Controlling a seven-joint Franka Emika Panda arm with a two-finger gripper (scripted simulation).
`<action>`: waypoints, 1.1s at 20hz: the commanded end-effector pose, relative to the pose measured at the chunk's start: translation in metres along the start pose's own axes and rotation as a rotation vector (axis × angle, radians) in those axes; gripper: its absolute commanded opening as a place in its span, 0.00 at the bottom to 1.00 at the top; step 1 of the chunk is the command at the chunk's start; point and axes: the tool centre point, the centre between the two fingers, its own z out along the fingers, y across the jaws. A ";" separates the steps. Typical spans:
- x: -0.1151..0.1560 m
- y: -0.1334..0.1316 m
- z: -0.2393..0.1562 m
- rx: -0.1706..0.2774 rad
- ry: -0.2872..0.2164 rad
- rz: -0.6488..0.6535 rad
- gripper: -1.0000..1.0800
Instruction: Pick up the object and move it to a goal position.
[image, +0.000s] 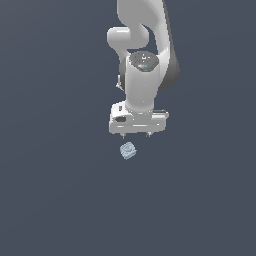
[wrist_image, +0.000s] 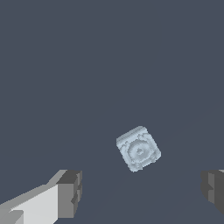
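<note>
Arm: the white Franka arm (image: 145, 55) comes down from the top of the exterior view, wrist pointing straight down at the surface.

Claw: the claw (image: 135, 134) hangs above the tabletop (image: 55, 190), fingers spread wide and holding nothing. In the wrist view one finger (wrist_image: 70, 192) and the other dark fingertip at the opposite edge stand far apart, with bare surface between them.

Object: the object (image: 128, 150), a small pale blue-grey block with ridged, bumpy faces and a ring-like pattern on its upper face (wrist_image: 138, 149), lies on the tabletop just below the claw in the exterior view, slightly toward the exterior view's left of the claw's middle. It sits turned at an angle to the finger line.

Contact: none; block and fingers are apart. How high the fingertips stand above the block is hard to judge, since the flat dark ground gives little depth.

Tabletop: plain dark slate-blue surface filling both views.
</note>
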 end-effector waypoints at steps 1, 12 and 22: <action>0.000 0.001 0.003 0.000 -0.001 -0.013 0.96; -0.005 0.011 0.032 0.003 -0.011 -0.168 0.96; -0.015 0.024 0.073 0.014 -0.022 -0.388 0.96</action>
